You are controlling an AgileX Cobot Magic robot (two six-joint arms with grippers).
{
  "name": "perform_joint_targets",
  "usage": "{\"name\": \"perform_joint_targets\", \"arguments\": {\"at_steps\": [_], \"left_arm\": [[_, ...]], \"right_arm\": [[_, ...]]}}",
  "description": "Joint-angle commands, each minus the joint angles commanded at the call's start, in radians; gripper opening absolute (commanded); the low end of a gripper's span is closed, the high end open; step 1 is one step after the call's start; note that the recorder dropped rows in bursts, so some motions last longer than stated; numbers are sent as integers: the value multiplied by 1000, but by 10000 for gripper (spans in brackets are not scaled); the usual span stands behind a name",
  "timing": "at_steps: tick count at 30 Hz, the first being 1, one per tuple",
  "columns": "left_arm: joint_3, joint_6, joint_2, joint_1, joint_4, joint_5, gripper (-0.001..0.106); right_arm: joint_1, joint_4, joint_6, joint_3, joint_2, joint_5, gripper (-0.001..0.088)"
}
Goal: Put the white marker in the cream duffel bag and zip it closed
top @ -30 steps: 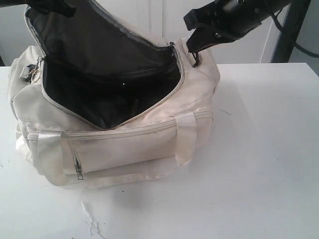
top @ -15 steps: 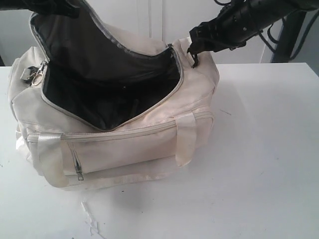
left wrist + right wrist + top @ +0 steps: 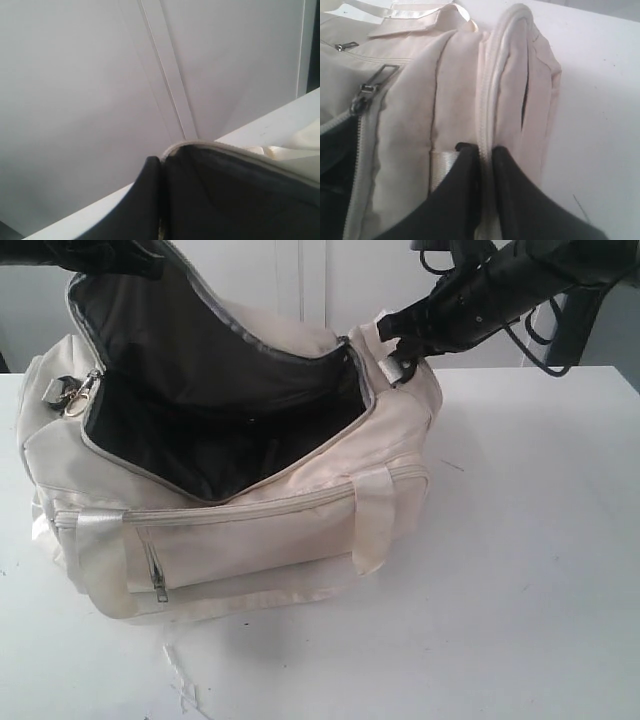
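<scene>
Right jaws tight on duffel bag (image 3: 405, 110)

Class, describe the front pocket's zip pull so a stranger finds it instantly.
The cream duffel bag lies open on the white table. On its near side runs a short slanted zip. The zip pull hangs at its lower end, smaller and lower than the end clip.

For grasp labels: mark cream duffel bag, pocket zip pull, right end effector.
cream duffel bag (image 3: 250, 535), exterior view, front panel.
pocket zip pull (image 3: 159, 590), exterior view, metal tab.
right end effector (image 3: 484, 150), right wrist view, between fingertips.
</scene>
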Motion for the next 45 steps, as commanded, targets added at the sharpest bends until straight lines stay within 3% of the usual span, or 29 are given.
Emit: {"name": "perform_joint_targets", "arguments": {"at_steps": [5,9,16,18,23,26,29,36,45], "left_arm": [[0,0,0,0,-83,12,0],[0,0,0,0,-95,63,0],[0,-26,-2,-2,-98,125,27],[0,-26,-2,-2,-98,155,128],[0,-49,-2,-2,-98,188,429],[-2,-93,-14,-2,-98,234,619],[-2,-96,-54,-2,-97,344,707],[-2,-91,-181,16,-72,682,702],[-2,-109,-319,19,6,818,698]], "right_arm": [[0,-139,143,0,-54,121,0],[0,-142,152,0,-70,185,0],[0,-178,223,0,-71,163,27],[0,-176,223,0,-63,182,110],[0,-176,223,0,-72,191,413],[0,-176,223,0,-99,201,499],[0,-176,220,0,-140,225,501],[2,-174,183,0,-216,299,501],[2,-65,94,0,-235,372,468]]}}
